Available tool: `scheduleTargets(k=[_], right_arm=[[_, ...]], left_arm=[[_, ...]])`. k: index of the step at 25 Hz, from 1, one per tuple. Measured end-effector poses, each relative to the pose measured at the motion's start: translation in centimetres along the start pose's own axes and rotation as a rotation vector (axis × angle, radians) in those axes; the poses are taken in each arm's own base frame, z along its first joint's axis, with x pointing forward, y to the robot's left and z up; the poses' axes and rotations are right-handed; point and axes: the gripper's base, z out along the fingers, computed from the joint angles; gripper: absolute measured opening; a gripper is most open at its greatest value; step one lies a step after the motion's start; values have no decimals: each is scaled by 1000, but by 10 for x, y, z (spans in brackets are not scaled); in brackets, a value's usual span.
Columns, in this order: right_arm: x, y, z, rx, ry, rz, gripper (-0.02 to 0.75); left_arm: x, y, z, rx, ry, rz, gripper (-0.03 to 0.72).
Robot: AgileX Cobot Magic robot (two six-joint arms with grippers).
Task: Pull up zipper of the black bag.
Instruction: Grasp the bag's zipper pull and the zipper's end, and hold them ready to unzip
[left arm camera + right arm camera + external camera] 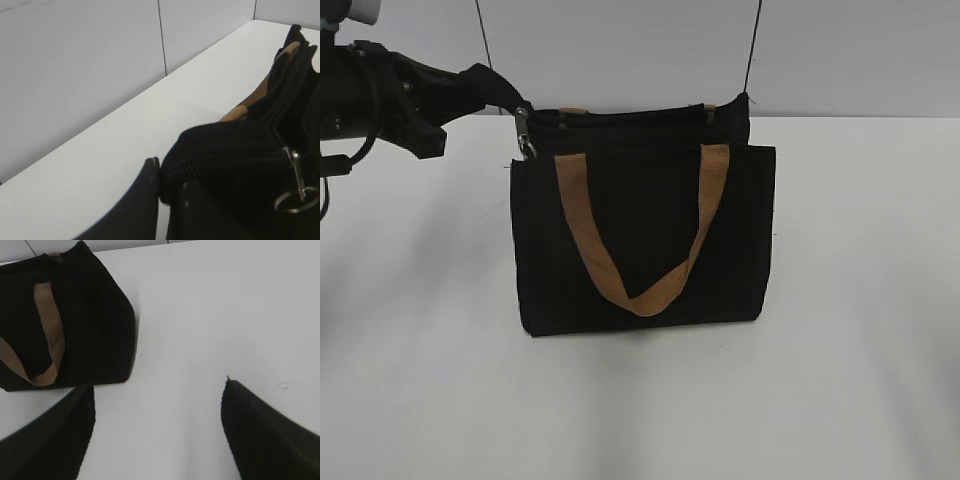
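The black bag (640,240) stands upright on the white table, with a tan handle (650,290) hanging down its front. The zipper (620,118) runs along its top edge, and its silver ring pull (526,145) hangs at the left end. My left gripper (508,98) is at the bag's top left corner. In the left wrist view it (169,184) is shut on the black fabric end of the zipper (215,165), with the ring pull (295,200) dangling beside it. My right gripper (157,390) is open and empty over the table, to the right of the bag (90,325).
The white table (860,330) extends in front of and beside the bag. A pale panelled wall (620,50) stands close behind it. The right arm does not show in the exterior view.
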Motion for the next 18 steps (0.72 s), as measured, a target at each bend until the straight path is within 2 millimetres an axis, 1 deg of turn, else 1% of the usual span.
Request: scheduleTargets(k=[4, 8, 11, 14, 17, 18], right_arm=[[-33, -1, 16, -9, 48, -61, 595], [-67, -1, 36, -34, 114, -52, 595], [-88, 3, 65, -86, 203, -50, 595], [-100, 23, 89, -173, 275, -46, 595], [-105, 55, 116, -245, 365, -39, 595], [-106, 69, 126, -265, 396, -46, 595]], left_arm=[[0, 0, 0, 0, 0, -1, 22], [-4, 2, 1, -4, -12, 8, 22], [-10, 4, 1, -8, -27, 17, 22], [-10, 5, 1, -9, -29, 14, 22], [-10, 5, 1, -12, -32, 8, 22], [-10, 5, 1, -13, -33, 6, 22]])
